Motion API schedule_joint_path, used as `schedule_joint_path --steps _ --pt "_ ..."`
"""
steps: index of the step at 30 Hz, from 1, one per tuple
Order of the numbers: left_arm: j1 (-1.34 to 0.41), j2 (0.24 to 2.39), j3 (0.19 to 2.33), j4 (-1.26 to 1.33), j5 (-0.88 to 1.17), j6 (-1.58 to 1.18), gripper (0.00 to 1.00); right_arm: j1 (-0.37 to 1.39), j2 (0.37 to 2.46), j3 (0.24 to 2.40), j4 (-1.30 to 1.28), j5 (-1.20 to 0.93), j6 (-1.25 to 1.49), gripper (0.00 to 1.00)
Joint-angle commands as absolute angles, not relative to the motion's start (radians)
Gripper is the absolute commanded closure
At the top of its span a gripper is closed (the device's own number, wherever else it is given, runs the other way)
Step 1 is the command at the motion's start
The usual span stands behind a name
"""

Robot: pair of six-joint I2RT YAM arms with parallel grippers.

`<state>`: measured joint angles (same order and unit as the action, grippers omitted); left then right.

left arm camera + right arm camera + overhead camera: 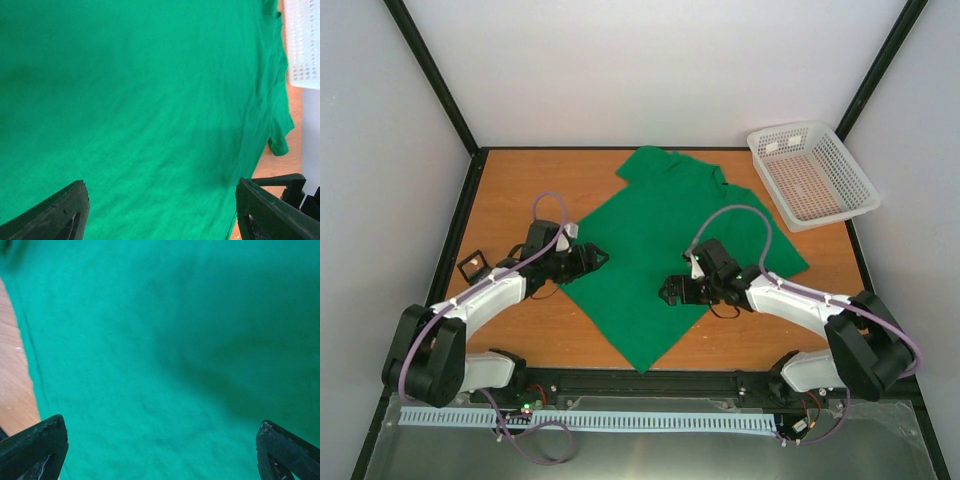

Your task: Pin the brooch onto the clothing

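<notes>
At the far left, the small black square-framed case (472,266) sits on the bare surface (520,190), apart from the shirt. If you take it for the brooch, you waste a grasp on the wrong thing. The brooch itself shows in none of the views, so you cannot confirm where it lies. It may be hidden under an arm or a fold, and a blind descent could push it beneath the cloth.

Your left pincer (594,257) hovers at the left edge of the green T-shirt (650,240), spread wide with nothing between its fingers (55,212). Closing there would likely gather fabric and drag the shirt, which lies flat and diagonal on the surface.

Further right, the right pincer (669,291) is over the shirt's lower part, also wide and empty, its fingers (37,445) framing only cloth. The two pincers face each other and are near, so driving both inward at once risks a collision.

At the far right, the white basket (812,172) stands just beside a sleeve. A hard tug on the cloth could catch it.
</notes>
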<state>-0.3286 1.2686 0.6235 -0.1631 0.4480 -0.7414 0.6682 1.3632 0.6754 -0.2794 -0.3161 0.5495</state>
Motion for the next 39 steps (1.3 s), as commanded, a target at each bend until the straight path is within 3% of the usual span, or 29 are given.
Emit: schedule_joint_path --steps 1,9,18,26,32,39 --pt "-0.359 1.264 0.566 -0.154 0.416 -0.785 0.20 0.673 1.289 0.570 -0.266 -0.183 0.644 0.00" --pt "-0.428 1.234 0.412 -0.188 0.439 -0.896 0.19 0.637 1.132 0.481 -0.374 0.022 0.759 0.00" --pt "-0.727 1.029 0.347 -0.171 0.468 -1.079 0.18 0.480 0.892 0.543 -0.515 0.042 0.689 0.00" --pt "-0.778 0.933 0.625 -0.369 0.151 -0.837 0.00 0.477 1.190 0.632 -0.342 -0.405 0.531 0.00" --pt "-0.773 1.106 0.694 -0.318 0.013 -0.779 0.00 0.489 1.249 0.583 -0.267 -0.354 0.577 0.00" --pt "-0.775 1.270 0.542 -0.228 0.152 -0.781 0.00 0.465 1.243 0.491 -0.252 -0.259 0.609 0.00"
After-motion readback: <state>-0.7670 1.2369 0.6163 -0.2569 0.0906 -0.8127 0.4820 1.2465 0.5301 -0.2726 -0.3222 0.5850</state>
